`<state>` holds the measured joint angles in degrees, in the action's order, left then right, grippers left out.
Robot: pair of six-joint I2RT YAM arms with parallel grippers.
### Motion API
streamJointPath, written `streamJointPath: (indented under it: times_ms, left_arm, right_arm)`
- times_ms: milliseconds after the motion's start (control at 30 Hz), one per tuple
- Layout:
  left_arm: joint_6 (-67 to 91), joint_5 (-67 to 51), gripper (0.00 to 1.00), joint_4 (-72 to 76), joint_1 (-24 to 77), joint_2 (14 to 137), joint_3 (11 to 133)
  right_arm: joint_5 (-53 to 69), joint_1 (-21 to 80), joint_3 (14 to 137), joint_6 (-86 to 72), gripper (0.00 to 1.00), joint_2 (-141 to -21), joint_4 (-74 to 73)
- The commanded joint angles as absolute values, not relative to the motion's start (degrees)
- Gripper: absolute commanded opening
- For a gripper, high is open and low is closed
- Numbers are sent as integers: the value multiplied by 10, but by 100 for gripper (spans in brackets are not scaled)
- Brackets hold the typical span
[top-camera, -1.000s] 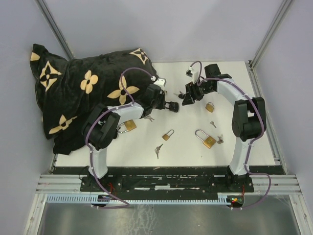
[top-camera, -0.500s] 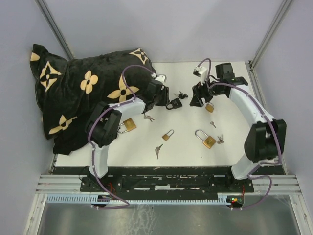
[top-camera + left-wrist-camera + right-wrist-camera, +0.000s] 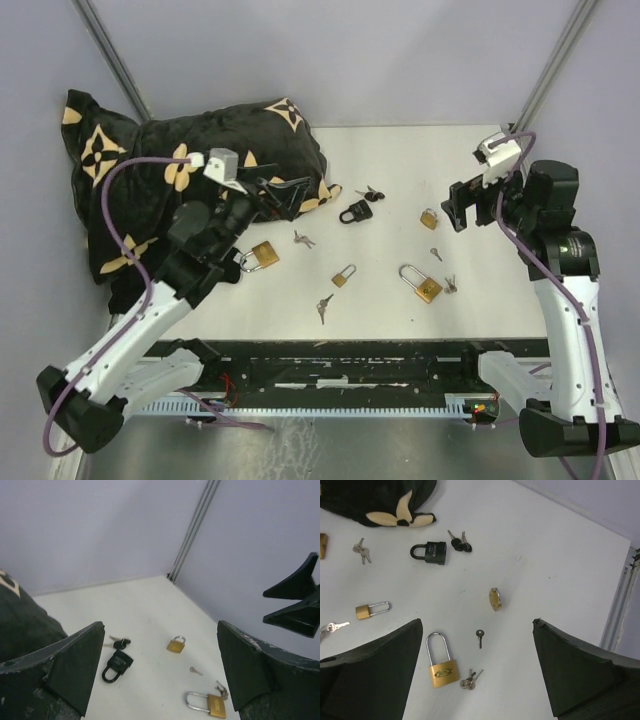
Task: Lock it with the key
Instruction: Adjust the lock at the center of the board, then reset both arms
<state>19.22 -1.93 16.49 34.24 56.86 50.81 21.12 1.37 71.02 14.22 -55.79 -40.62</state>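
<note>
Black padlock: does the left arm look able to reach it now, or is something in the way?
Probably yes. The left pincer is open and points toward the black padlock, which lies on bare table with nothing between them. The right pincer is well away.

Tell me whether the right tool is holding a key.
No, the right tool is wide open and empty; the single key lies on the table beneath it.

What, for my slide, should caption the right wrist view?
Open right end effector above black metal padlock, long-shackled brass padlock and small silver key.
</note>
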Motion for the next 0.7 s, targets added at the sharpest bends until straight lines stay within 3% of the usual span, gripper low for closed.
streamJointPath:
  times_ms: [0,233,667]
  left_arm:
    - [219,-42,99,103,339,502,514]
    - [203,-58,99,-39,339,430,596]
    - [226,-89,99,-84,339,381,600]
  right_arm:
    - [210,14,792,80,99,-539,-451]
    - [157,14,896,-28,99,-521,-504]
    - [197,14,955,-36,99,-514,-535]
